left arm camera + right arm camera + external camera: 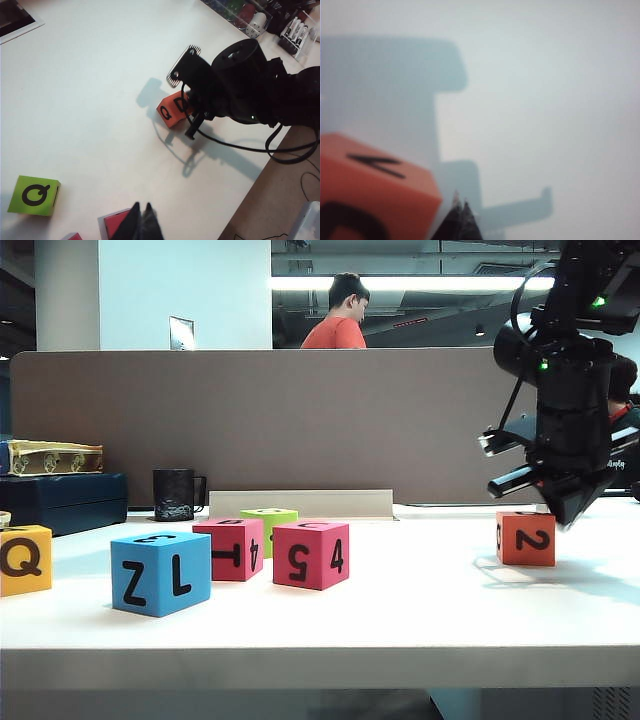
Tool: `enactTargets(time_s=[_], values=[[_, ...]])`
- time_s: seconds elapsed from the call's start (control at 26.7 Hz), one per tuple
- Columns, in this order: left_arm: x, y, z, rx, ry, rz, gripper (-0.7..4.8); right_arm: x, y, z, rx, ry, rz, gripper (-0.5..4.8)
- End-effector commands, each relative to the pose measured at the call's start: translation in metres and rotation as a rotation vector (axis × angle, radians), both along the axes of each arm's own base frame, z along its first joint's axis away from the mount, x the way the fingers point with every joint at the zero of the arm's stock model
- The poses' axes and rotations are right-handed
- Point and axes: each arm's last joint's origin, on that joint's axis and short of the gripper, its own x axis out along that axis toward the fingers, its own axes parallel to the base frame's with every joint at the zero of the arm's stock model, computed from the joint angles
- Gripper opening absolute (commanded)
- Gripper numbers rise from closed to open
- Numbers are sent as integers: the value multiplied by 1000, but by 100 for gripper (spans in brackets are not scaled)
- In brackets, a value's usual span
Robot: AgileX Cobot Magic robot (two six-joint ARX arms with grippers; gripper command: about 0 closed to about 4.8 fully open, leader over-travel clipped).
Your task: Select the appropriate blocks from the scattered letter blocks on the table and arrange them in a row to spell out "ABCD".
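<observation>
Several letter blocks stand on the white table (400, 620). From left to right they are yellow-orange Q (25, 560), blue Z L (160, 573), red (230, 548), lime-green (268, 525) behind, pink-red 5 4 (311, 553), and orange 2 (525, 538) alone at the right. My right gripper (568, 520) hangs shut and empty just right of the orange block (375, 195), its tips (460, 204) close beside it. My left gripper (141, 207) is shut and empty above a red block (117, 222). It is out of the exterior view. The left wrist view shows D on the orange block (172, 111).
A black mug (175, 494), dark and gold boxes (60, 500) and a white strip (300, 503) line the brown partition (300, 410) at the back. Bins of clutter (250, 15) sit at a table corner. A lime-green block (34, 195) lies near my left gripper.
</observation>
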Motion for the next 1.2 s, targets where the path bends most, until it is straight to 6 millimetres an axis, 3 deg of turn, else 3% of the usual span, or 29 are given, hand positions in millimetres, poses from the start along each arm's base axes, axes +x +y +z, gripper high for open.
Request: enactTargets(time_s=[0.04,0.19,0.3,0.37,0.41,0.49,0.56,0.71,1.2], values=[[-2,1,5,-12,-22,-6,-5,8,-4,18,-41,-71,-42,-1],[-1,1,6,-19,-36,-6,-5,9,0,37,-13,-43,-19,-1],[0,0,7,-29,-56,-6,-5,2,6,48,103,79,22,19],[0,0,8,-33,-62,-7,-5,-1,7,49,165,125,2,177],[1,0,8,-36,-68,-7,-5,-3,7,48,199,149,-9,307],[1,0,8,-37,-70,-7,-5,-5,9,48,239,169,-12,418],[1,0,8,-36,-69,-7,-5,-4,11,48,295,176,-13,479],[1,0,8,-37,-68,-7,-5,1,13,48,361,142,-1,479],[0,0,8,-33,-62,-7,-5,13,14,28,319,129,-24,479]])
